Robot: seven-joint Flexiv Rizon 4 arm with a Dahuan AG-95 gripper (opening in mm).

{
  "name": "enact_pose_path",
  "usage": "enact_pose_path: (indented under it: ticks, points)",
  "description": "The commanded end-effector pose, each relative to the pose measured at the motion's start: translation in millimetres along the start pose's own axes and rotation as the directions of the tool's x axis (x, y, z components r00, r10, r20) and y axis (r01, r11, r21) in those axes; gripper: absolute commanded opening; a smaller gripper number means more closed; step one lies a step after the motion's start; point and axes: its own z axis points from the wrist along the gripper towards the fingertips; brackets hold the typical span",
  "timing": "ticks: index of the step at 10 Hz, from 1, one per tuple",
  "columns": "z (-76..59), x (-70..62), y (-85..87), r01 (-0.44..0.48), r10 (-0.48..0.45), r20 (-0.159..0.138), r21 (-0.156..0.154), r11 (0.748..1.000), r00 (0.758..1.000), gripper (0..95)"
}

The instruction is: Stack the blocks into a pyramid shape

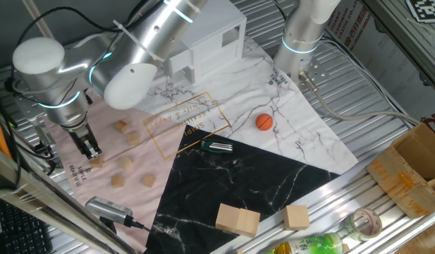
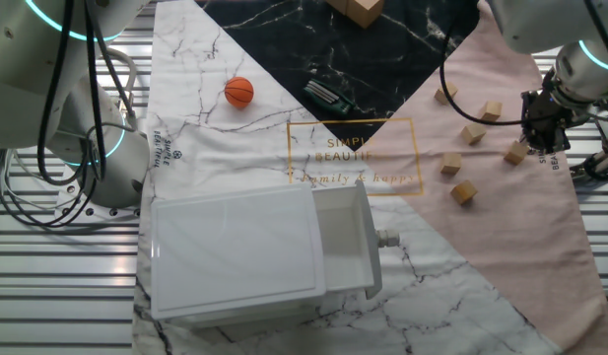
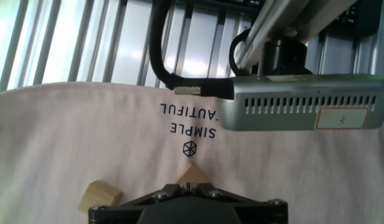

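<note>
- Closest to the hand camera, the gripper pressed down over one small block on the pink cloth; whether its fingers gripped it could not be told.
- Another block lay just left of the gripper.
- Four more blocks sat scattered nearby.

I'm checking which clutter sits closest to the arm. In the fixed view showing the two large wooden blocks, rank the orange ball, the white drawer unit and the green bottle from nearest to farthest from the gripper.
From the gripper:
1. White drawer unit, up at the back.
2. Orange ball, mid-table on the white marble cloth.
3. Green bottle, bottom edge, far side.
</note>
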Motion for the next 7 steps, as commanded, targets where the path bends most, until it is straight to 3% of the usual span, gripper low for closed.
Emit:
enact_pose_path:
  ticks: [1, 4, 7]
  points:
    - [1.0, -1.9, 0.3, 0.024, -0.024, 0.000, 0.003, 1.000, 1.000, 0.0]
    - [6.6, -8.2, 6.0, 0.108, -0.108, 0.006, 0.001, 0.994, 0.994, 0.0]
    - [8.3, -9.7, 7.8, 0.112, -0.112, 0.004, -0.001, 0.994, 0.994, 0.0]
